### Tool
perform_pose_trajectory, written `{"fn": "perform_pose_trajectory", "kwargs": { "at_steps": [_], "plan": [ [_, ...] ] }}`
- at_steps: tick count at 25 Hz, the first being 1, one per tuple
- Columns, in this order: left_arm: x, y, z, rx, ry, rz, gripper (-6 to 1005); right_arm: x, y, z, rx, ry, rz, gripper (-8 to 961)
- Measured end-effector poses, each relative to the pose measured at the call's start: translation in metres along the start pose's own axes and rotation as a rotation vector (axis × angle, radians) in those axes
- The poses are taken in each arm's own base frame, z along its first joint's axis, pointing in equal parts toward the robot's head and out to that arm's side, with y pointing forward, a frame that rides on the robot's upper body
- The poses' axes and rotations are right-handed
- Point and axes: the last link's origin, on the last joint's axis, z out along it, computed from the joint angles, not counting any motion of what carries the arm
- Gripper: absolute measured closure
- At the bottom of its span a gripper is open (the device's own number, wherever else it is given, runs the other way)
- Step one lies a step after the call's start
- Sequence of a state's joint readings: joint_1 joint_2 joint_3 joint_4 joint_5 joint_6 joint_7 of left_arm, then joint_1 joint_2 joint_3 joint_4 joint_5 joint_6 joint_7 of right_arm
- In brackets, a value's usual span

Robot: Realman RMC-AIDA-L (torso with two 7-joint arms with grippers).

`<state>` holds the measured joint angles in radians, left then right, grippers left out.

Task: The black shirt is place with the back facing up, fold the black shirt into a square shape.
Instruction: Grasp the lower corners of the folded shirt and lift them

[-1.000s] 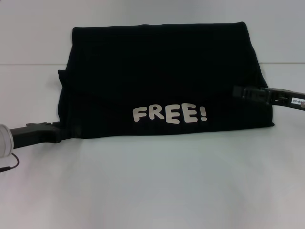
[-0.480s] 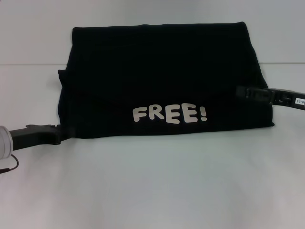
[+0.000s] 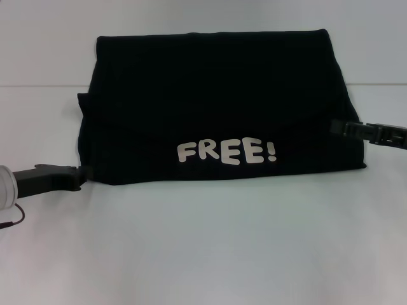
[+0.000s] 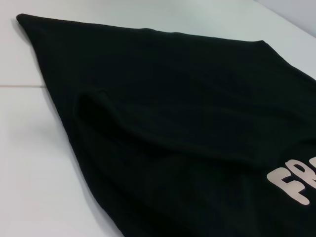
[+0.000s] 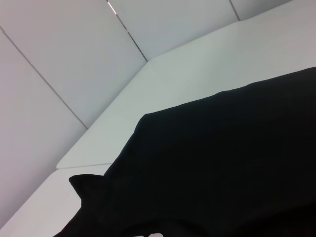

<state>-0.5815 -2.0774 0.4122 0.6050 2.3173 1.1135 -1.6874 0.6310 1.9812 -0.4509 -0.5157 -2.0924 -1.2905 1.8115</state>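
The black shirt (image 3: 216, 114) lies on the white counter (image 3: 203, 248), folded to a wide rectangular block w/ slightly flared sides. White "FREE!" lettering (image 3: 226, 153) faces up, near the block's front edge, approx. centred. A small flap of fabric sticks out at the block's left side, mid-height.

Left tool (image 3: 77, 175): low at the shirt's front-left corner, tip just touching or at the fabric edge; arm body extends off toward the left frame edge. Cannot tell whether it is released or clenched; fingers not resolved vs. the dark cloth.

Right tool (image 3: 337, 126): at the shirt's right edge, about mid-height, tip over the fabric. Released or clenched state likewise cannot be told.

Left wrist view: shirt (image 4: 187, 123) fills most of frame, w/ a raised fold ridge running diagonally; part of the lettering (image 4: 296, 182) visible.

Right wrist view: shirt (image 5: 222, 168) on counter (image 5: 163, 98).

No containers in view.
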Motion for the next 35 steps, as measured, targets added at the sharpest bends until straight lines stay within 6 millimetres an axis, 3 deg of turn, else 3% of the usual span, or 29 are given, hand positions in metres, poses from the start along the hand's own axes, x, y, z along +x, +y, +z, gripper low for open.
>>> {"fn": "perform_pose_trajectory", "kwargs": {
  "at_steps": [5, 16, 24, 27, 35],
  "plan": [
    [0.002, 0.000, -0.001, -0.002, -0.002, 0.008, 1001, -0.001, -0.010, -0.010, 0.038, 0.044, 0.031, 235],
    [-0.001, -0.001, -0.013, -0.042, -0.024, 0.016, 1000, -0.002, -0.027, -0.022, 0.150, 0.150, 0.127, 236],
    [-0.002, -0.003, -0.013, -0.033, -0.027, 0.014, 999, 0.004, -0.030, -0.005, 0.220, 0.140, 0.122, 237],
    [-0.002, -0.003, -0.013, -0.033, -0.027, 0.013, 998, 0.010, -0.028, 0.010, 0.254, 0.151, 0.102, 237],
    [-0.001, -0.003, -0.013, -0.031, -0.022, 0.014, 999, 0.015, -0.024, 0.022, 0.267, 0.167, 0.081, 238]
  ]
}}
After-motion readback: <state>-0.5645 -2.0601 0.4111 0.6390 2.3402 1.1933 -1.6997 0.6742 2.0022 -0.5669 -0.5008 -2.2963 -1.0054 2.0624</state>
